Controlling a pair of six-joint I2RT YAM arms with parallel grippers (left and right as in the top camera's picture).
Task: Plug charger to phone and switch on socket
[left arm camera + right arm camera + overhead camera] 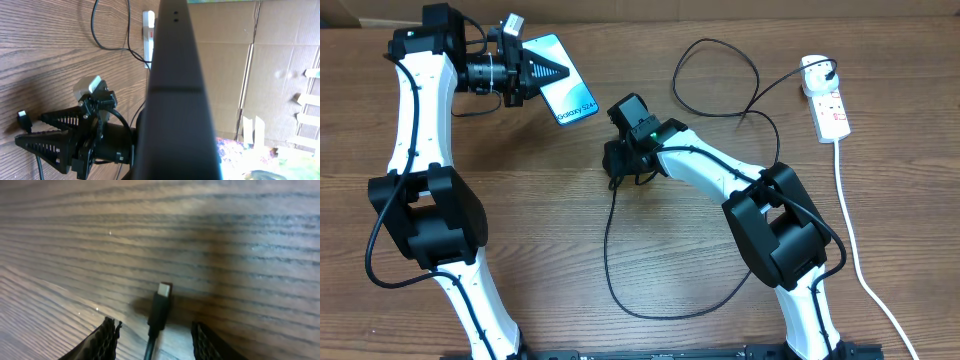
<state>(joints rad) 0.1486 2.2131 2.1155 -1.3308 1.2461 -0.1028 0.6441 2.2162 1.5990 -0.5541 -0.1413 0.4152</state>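
Observation:
My left gripper [542, 72] is shut on the phone [572, 98] and holds it tilted above the table at the back left; its screen reads "Galaxy S24". In the left wrist view the phone's dark edge [175, 100] fills the middle and hides the fingers. My right gripper [618, 170] is low over the table, open, its fingers [154, 326] either side of the charger's small plug tip [161, 305], which lies on the wood untouched. The charger cable [610, 260] loops across the table to its black plug [818, 68] in the socket [832, 112].
The socket's thick white cord [855, 250] runs down the right side of the table. The left wrist view also shows the right gripper [30, 129], the plug tip [22, 117], the socket [148, 30] and cardboard boxes [280, 65] behind the table.

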